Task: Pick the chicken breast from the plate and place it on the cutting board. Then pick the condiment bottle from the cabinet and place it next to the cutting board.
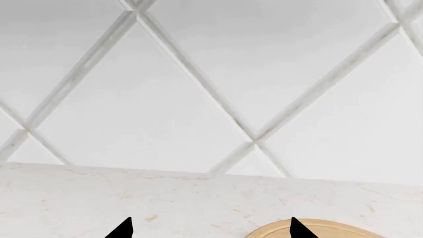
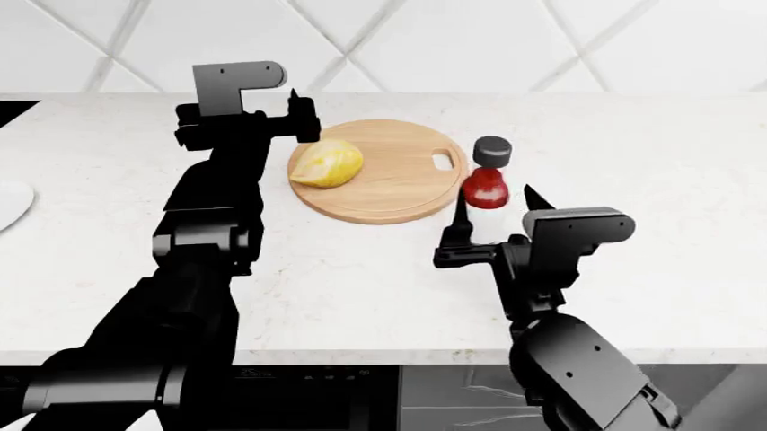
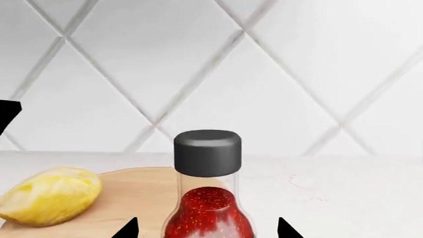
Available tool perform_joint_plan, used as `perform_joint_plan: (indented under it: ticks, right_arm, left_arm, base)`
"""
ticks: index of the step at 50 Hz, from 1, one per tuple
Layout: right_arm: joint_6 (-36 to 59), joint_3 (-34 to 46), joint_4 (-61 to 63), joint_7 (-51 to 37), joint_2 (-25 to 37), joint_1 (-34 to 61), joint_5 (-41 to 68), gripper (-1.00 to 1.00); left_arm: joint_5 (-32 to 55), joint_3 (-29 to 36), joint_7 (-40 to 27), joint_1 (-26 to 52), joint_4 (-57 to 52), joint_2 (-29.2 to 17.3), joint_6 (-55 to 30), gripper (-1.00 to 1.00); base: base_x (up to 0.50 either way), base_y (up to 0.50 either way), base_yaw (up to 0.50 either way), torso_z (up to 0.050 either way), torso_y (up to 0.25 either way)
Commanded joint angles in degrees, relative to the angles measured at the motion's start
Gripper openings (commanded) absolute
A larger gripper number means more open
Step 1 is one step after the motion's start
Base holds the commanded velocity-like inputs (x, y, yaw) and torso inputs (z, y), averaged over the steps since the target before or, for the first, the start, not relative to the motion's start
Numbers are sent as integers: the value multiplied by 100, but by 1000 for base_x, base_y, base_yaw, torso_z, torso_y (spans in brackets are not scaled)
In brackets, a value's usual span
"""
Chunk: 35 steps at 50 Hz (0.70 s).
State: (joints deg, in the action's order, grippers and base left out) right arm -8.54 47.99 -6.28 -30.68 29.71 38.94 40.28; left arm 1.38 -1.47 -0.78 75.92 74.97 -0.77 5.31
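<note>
Upright beside round wooden cutting board [image 2: 381, 171], centre frame: clear red-sauce bottle [image 2: 487, 174]; right gripper [image 2: 491, 199] wide, straddling, toppling risk on withdrawal; left gripper [image 2: 304, 119] apparently wide.

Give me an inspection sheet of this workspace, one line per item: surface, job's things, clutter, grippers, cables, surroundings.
Surface: pale marble-look countertop.
Job's things: lumpy pale yellow chicken breast lies on the round light-brown wooden cutting board; clear condiment bottle of red sauce with black cap stands upright by the board's right edge; flat white plate at the view's left edge, partly cut off.
Clutter: nothing seen.
Grippers: left gripper open at the board's far left edge; right gripper open, fingers either side of the bottle.
Cables: nothing seen.
Surroundings: white diamond-tiled wall.
</note>
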Motion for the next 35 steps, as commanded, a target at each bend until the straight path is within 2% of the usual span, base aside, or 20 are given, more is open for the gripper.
perform_joint_plan:
  ticks: [1,20,25,28,30,31,35]
  right_arm:
    - [61,-34,789,-327,322,-254,50,100]
    - [80,-300,2871,-1031,1220,-575,191,100]
    - [50,-406,3155,-1063,1415,-567,291,100]
    - [-13,-497,3295,-1106,1527,-590,359,100]
    - [-24,-546,3391,-1145,1591,-590,400,100]
    - [-29,-573,3426,-1166,1618,-588,426,100]
    - [-26,-664,3517,-1236,1716,-564,511,100]
  left_arm:
    - [-3,-4,1,2,0,1,-5,100]
    - [91,-133,-18,20,0,-26,128,100]
    - [270,-267,328,132,-65,-50,481,100]
    - [613,-288,402,-972,-2643,-48,-1399,100]
    - [772,-267,381,-1303,-4362,-86,-2058,100]
    - [834,-263,365,-1391,-4882,-105,-2267,100]
    - [1027,-243,320,-1554,-5791,-176,-2797,100]
  base:
    - [0,0,0,0,0]
    - [0,0,0,0,0]
    - [0,0,0,0,0]
    - [0,0,0,0,0]
    - [0,0,0,0,0]
    - [0,0,0,0,0]
    - [0,0,0,0,0]
